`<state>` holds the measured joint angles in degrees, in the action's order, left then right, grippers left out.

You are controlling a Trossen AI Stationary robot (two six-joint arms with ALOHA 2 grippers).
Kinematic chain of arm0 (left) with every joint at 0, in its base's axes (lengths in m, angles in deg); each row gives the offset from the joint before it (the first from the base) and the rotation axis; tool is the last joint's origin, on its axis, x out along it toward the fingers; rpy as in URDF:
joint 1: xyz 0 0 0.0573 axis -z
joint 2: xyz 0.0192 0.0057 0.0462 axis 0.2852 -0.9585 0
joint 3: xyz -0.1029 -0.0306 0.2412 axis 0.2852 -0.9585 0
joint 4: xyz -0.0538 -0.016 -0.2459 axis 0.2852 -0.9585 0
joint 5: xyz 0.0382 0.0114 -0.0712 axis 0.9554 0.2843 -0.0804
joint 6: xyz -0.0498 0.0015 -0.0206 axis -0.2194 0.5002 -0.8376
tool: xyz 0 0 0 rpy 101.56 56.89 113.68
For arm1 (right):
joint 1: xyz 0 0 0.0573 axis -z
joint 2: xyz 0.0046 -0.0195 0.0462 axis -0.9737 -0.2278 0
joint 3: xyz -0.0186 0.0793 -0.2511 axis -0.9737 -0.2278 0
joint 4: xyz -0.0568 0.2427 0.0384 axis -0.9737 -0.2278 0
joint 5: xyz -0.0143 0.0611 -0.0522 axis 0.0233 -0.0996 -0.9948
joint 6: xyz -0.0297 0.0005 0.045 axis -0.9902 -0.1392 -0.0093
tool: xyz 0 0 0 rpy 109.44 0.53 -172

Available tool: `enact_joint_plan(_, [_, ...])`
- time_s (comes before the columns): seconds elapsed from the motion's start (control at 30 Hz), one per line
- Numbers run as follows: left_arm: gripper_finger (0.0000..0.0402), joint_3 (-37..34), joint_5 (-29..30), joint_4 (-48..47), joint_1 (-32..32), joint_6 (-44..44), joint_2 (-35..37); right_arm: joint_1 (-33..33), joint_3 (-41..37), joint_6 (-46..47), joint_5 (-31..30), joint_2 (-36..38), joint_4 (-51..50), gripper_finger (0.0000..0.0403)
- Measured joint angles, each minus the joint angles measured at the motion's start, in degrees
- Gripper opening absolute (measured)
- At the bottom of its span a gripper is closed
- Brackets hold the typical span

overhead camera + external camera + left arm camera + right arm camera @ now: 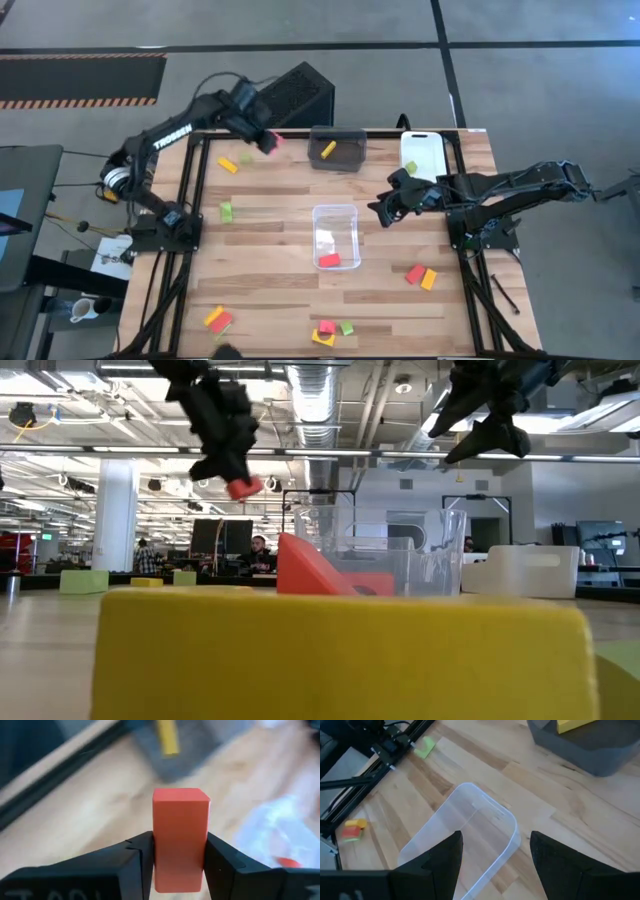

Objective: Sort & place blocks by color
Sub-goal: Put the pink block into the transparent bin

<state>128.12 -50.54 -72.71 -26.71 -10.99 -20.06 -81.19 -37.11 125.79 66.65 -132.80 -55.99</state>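
My left gripper (pixel 268 140) hangs high over the table's far left part, just left of the dark bin (pixel 337 148), and is shut on a red block (pixel 180 835). The dark bin holds one yellow block (pixel 328 150). My right gripper (pixel 495 865) is open and empty, raised just to the right of the clear bin (pixel 335 235), in which a red block (pixel 328 261) lies. The white bin (pixel 423 152) stands at the far right. Loose blocks lie flat on the wood: yellow (pixel 228 165), green (pixel 227 211), a red and yellow pair (pixel 422 276), and clusters near the front edge (pixel 218 320), (pixel 335 330). My left gripper pinches the red block between its two fingers (pixel 135 860), one on each of two opposite side faces (pixel 159 851). The block's free end (pixel 180 795) sticks out past the fingertips. The fingers point down, and the block (pixel 243 487) is lifted clear, high above the table.
The left arm's base frame (pixel 165 225) and the right arm's base (pixel 480 235) stand on the table's side edges. In the low view a yellow block (pixel 340 660) fills the foreground, with a red wedge (pixel 315 565) behind it. People sit in the room beyond.
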Motion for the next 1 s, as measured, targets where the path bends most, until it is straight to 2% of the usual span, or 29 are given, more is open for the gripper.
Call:
enact_joint_plan(0.1, [0.0110, 0.0, 0.2, 4.0, 8.0, -1.4, 0.9, 0.7, 0.0, -1.4, 0.0, 0.0, 0.5, 0.0255])
enact_joint_plan(0.27, [0.0111, -1.6, 5.8, 14.9, 21.2, -2.2, 0.7, 1.6, 0.0, -3.4, 0.0, 0.0, 1.5, 0.0255])
enact_joint_plan(0.4, [0.0112, -4.0, 6.5, 24.5, 29.5, -5.4, 0.7, 1.7, 0.0, -3.8, 0.0, 0.0, 1.4, 0.0255])
enact_joint_plan(0.5, [0.0113, -5.7, 9.8, 30.9, 34.4, -6.5, 0.7, 1.7, 0.0, -4.0, 0.0, 0.0, 1.5, 0.0255])
enact_joint_plan(0.63, [0.0113, -8.5, 13.1, 36.7, 38.7, -6.7, -0.4, 1.7, 0.0, -4.2, 0.0, 0.0, 1.5, 0.0255])
enact_joint_plan(0.77, [0.0113, -12.0, 10.7, 41.8, 40.9, -6.2, -2.1, 1.7, 0.0, -5.5, 0.2, 0.0, 1.4, 0.0255])
enact_joint_plan(1.0, [0.0114, -13.7, 7.9, 41.9, 42.2, -6.1, -9.6, 1.9, 0.0, -6.7, 0.3, 0.0, 1.8, 0.0255])
